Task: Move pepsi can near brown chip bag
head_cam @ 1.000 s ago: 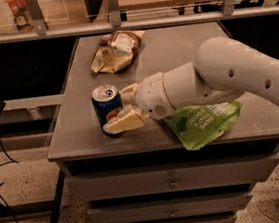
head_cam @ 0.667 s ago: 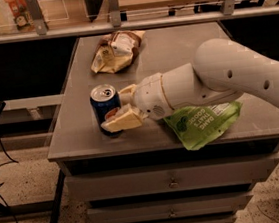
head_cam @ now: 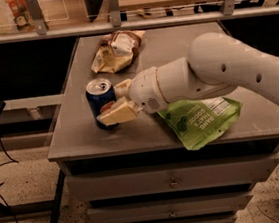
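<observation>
Pepsi can (head_cam: 100, 100): found upright on the near-left part of the grey table (head_cam: 82, 140), silver top visible, logo mostly hidden behind the near finger.

Gripper (head_cam: 112, 102): found clamped on the pepsi can from the right. Saw one tan finger (head_cam: 119, 113) across the near side of the can and the other at its far-right side, both touching it.

Versus a second ago: measured the can and gripper slightly further left and a touch higher in the picture, tighter grip, same upright pose. Couldn't tell whether the can's base was off the table or only slid; saw dark shadow under it.

Brown chip bag (head_cam: 115, 51): found lying flat further back on the table, far of the can and slightly right, well apart from it. Saw no shift since the earlier frames.

Green bag (head_cam: 201, 121): found lying flat at the near-right, just beside the wrist, partly under the white arm (head_cam: 235, 67), with one corner over the near table edge. Unchanged too.

Traced the arm in from the right edge, crossing over the right half of the table towards the can.

Noted drawers (head_cam: 173, 182) under the tabletop, closed.
</observation>
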{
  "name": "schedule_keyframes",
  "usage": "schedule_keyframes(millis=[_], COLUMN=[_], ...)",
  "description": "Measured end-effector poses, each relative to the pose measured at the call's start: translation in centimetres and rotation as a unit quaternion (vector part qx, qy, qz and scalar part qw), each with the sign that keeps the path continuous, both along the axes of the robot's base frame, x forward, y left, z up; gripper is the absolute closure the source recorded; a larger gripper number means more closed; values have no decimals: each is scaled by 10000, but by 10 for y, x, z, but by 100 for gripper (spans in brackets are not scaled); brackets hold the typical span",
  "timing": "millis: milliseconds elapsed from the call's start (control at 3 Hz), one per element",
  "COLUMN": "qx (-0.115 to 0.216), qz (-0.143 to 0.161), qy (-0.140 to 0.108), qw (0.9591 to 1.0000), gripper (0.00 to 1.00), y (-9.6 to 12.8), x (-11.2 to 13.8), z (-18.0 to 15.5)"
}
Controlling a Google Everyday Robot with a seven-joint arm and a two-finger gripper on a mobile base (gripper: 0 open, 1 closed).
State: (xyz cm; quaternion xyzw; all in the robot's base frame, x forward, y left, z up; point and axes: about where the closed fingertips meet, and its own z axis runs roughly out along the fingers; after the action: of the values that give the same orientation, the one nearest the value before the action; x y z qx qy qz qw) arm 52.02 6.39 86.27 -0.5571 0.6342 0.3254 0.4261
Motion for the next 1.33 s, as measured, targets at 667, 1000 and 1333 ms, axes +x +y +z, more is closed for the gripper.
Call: schedule_keyframes(millis=[667,1000,1333], qx=[-177,-185,-156], qz=[-412,-709,-966], qy=[-64,-5,60], qw=[9990,9973,9952], gripper=[86,87,86], y=[-2,-7,-13], x=[67,102,131], z=[12,6,-2])
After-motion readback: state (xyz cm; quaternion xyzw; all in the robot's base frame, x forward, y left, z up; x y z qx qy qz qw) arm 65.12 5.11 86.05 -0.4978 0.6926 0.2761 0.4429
